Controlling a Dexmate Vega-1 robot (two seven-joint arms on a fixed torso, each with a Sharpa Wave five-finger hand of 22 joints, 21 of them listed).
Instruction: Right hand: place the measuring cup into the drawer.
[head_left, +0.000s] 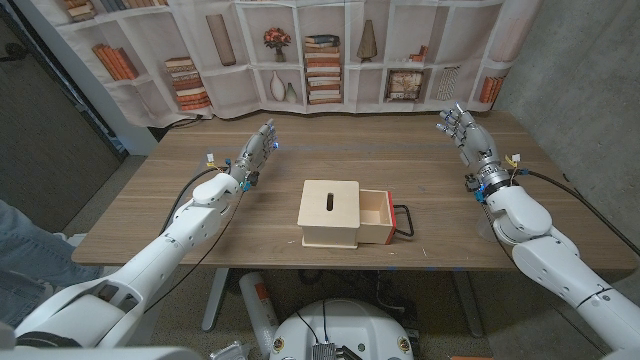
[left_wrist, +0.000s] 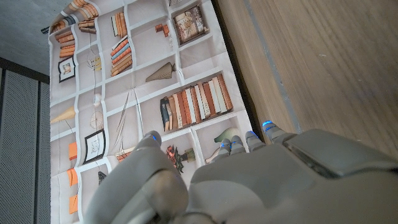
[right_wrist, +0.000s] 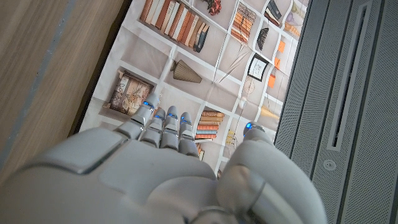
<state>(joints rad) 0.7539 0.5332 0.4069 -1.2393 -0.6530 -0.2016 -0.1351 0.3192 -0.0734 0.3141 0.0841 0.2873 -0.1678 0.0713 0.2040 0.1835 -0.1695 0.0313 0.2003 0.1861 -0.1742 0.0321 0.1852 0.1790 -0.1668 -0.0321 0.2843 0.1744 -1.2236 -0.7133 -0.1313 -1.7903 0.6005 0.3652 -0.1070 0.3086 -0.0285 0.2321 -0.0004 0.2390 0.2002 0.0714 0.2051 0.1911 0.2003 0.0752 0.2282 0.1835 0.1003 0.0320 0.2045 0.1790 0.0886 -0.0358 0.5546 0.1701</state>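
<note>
No measuring cup can be made out anywhere, so its weight, stiffness and best hold cannot be judged. The drawer (head_left: 376, 218) stands pulled out to the right of its box (head_left: 331, 212), mid-worktop (head_left: 420, 160), its inside partly hidden. Right hand (head_left: 462, 131) and left hand (head_left: 257, 148) hover well apart, fingers released, holding nothing

A pale wooden box (head_left: 330, 211) mid-table has its drawer (head_left: 375, 217) pulled open toward the robot's right.
</note>
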